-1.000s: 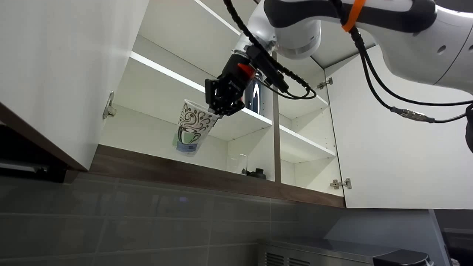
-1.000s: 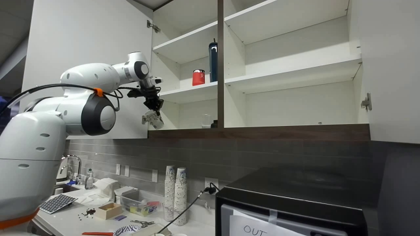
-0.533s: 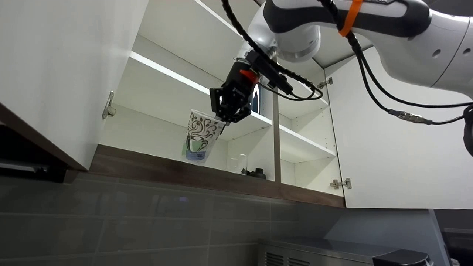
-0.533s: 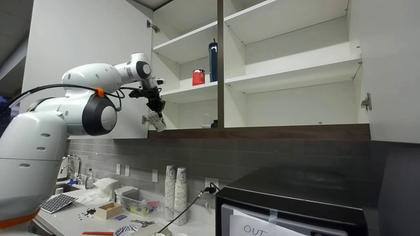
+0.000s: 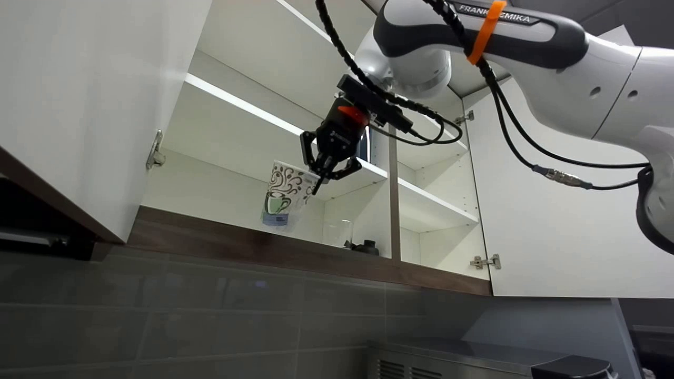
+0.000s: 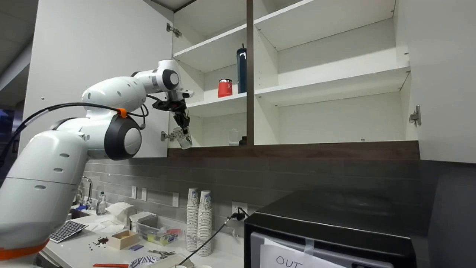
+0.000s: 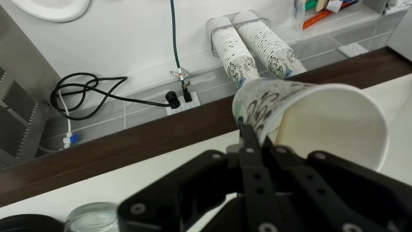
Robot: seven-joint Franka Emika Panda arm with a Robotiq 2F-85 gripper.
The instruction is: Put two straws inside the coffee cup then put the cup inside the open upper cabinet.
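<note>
My black two-finger gripper is closed on the rim wall of the small white paper coffee cup with grey-green print. One finger bears on the printed outside; the opposite one sits on the inner side. The cup is tilted and hangs below the gripper. Location of both: at the open front of the large white upper cabinet with dark brown wood edge, level with its lowest compartment. I cannot tell whether the cup base touches the wood.

To one side of the gripper, in that compartment, stand a clear glass tumbler and, next to it, a black object of unclear type. Higher than the gripper's tips, on the next shelf, stand a red cylindrical cup and a tall dark blue bottle. Well below the gripper, on the white surface, stand two tall stacks of printed paper cups.
</note>
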